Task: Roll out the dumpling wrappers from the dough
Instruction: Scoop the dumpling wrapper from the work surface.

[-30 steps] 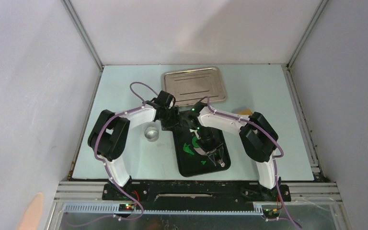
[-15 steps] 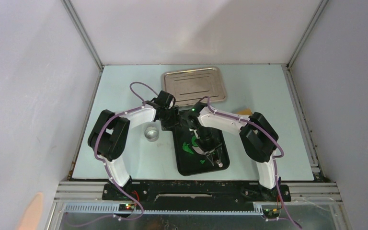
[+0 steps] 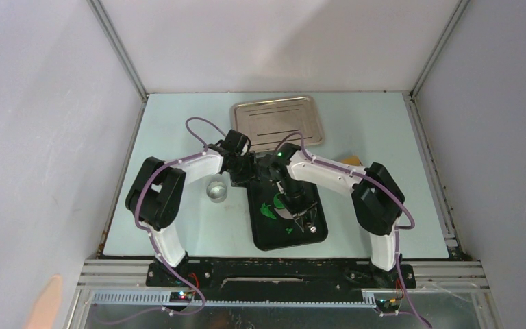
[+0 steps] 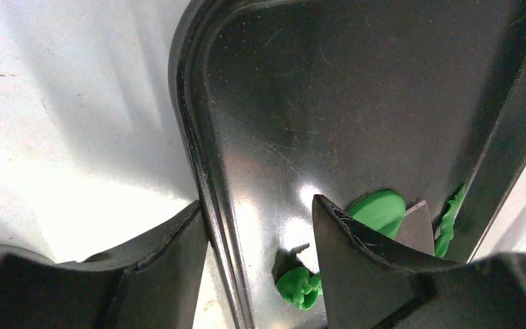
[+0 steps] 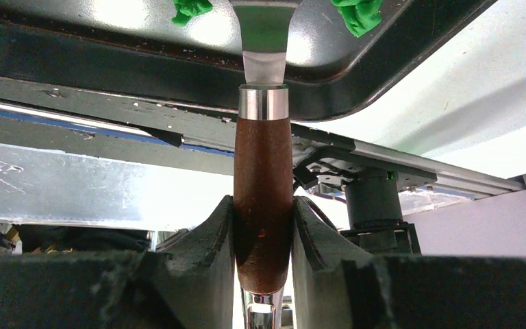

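A black tray point(image 3: 267, 236) lies between my arms. On it are a flat round green dumpling wrapper point(image 4: 380, 209), a small lump of dough point(image 4: 300, 286) and a jagged green scrap point(image 4: 452, 219). From above, the green pieces point(image 3: 272, 208) show on the tray's left half. My left gripper point(image 4: 257, 203) stands open astride the tray's rim point(image 4: 202, 171), one finger outside and one inside. My right gripper point(image 5: 263, 202) is shut on the brown wooden handle point(image 5: 263, 151) of a scraper. Its metal blade point(image 5: 266, 27) lies on the tray at the wrapper's edge, between green bits.
A steel tray point(image 3: 278, 121) sits at the back of the table. A small round metal cup point(image 3: 216, 190) stands left of the black tray, beside my left arm. A tan object point(image 3: 348, 160) is partly hidden behind my right arm.
My right gripper and the scraper have shifted slightly left and away along the tray, and the right elbow has swung outward. The left arm has not moved.
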You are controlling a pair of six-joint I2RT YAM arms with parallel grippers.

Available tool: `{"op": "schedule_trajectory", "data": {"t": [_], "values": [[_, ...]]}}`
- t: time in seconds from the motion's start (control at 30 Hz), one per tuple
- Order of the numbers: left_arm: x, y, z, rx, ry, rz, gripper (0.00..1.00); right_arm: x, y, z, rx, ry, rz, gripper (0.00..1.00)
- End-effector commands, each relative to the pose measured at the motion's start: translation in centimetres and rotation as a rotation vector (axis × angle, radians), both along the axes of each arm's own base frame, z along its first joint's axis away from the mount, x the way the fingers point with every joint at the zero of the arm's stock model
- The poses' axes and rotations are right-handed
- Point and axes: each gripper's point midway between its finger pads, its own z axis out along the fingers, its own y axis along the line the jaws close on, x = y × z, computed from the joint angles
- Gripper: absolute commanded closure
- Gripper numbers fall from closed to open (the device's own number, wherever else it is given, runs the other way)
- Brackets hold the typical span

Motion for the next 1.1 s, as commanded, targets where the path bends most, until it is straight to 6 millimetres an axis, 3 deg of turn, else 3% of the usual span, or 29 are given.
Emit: {"op": "schedule_trajectory", "data": {"t": [0.0,0.2,0.43,0.7,1.07], "values": [[-1.5,0.0,-2.2,0.025,0.061,-0.032,0.39,2.6,2.3,1.3,0.124,-0.148,-0.005,1.00],[-1.6,0.0,-2.3,0.025,0.062,-0.032,0.39,2.0,2.0,1.1,0.131,-0.148,-0.002,1.00],[-1.5,-0.1,-2.1,0.022,0.060,-0.032,0.39,1.9,2.4,-2.0,0.163,-0.230,0.015,1.00],[-1.5,0.0,-2.0,0.025,0.056,-0.032,0.39,3.3,3.3,-2.0,0.228,-0.409,-0.010,1.00],[-1.5,0.0,-2.0,0.027,0.057,-0.032,0.39,2.4,3.0,-3.5,0.257,-0.466,-0.022,1.00]]}}
